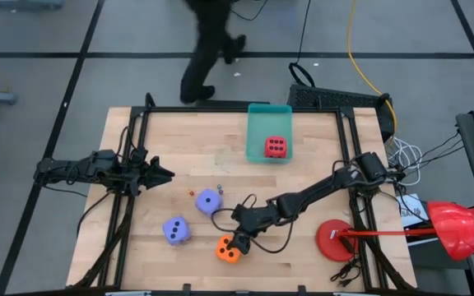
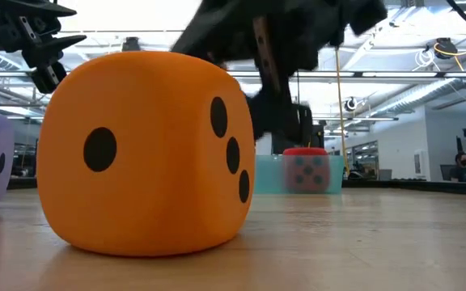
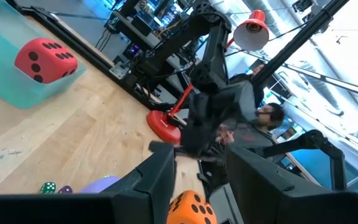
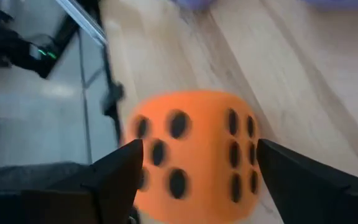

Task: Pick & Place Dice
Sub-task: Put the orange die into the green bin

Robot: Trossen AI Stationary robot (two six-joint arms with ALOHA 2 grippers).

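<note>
Your right gripper [image 1: 235, 239] sits wide open astride the orange die [image 1: 228, 249] near the table's [image 1: 303, 177] front edge. The wrist cam shows that gap. Left gripper [image 1: 164, 173] idles by the left edge, fingers parted.

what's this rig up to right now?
Dice sorting. The red die already sits in the teal tray. The right gripper is over the orange die near the table's front edge, fingers open either side, not closed on it. Two lavender dice lie on the table. The left gripper waits at the left.
</note>
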